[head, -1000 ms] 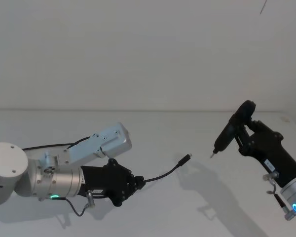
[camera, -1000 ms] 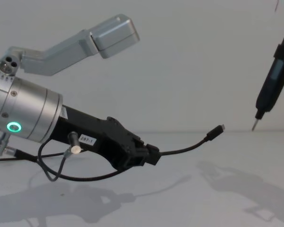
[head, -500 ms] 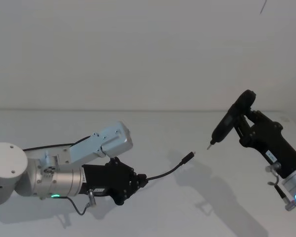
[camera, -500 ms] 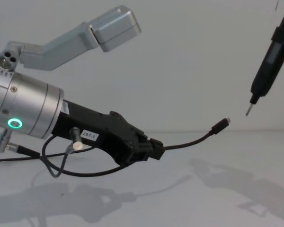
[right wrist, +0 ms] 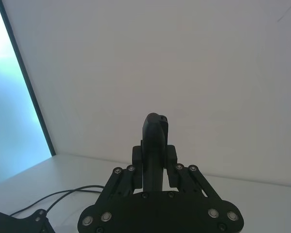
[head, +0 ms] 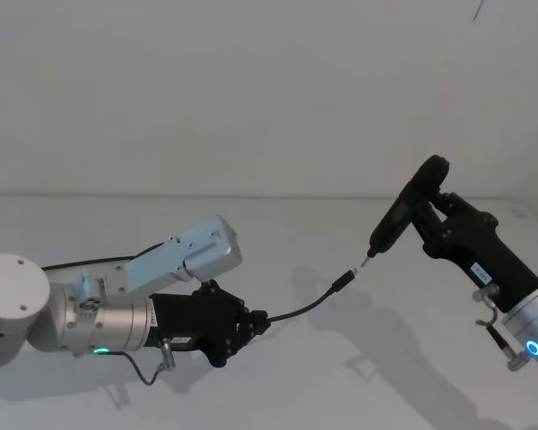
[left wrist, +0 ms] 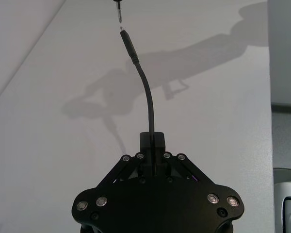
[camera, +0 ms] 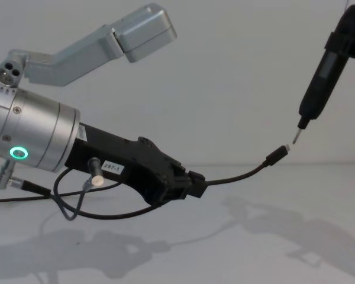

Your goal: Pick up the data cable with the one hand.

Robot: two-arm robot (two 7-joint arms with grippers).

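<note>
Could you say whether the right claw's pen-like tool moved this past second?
Yes: against the table's back edge, the pen-like tool shifted left and higher, tip now near the plug of the data cable.

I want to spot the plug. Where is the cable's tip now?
Mid-scene in the head view, the data cable ends right beside the pen tool tip, held up by the left hand.

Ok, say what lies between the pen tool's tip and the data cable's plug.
Nothing: the chest view shows a small bare gap between pen tool tip and plug. Left gripper holds the cable.
</note>
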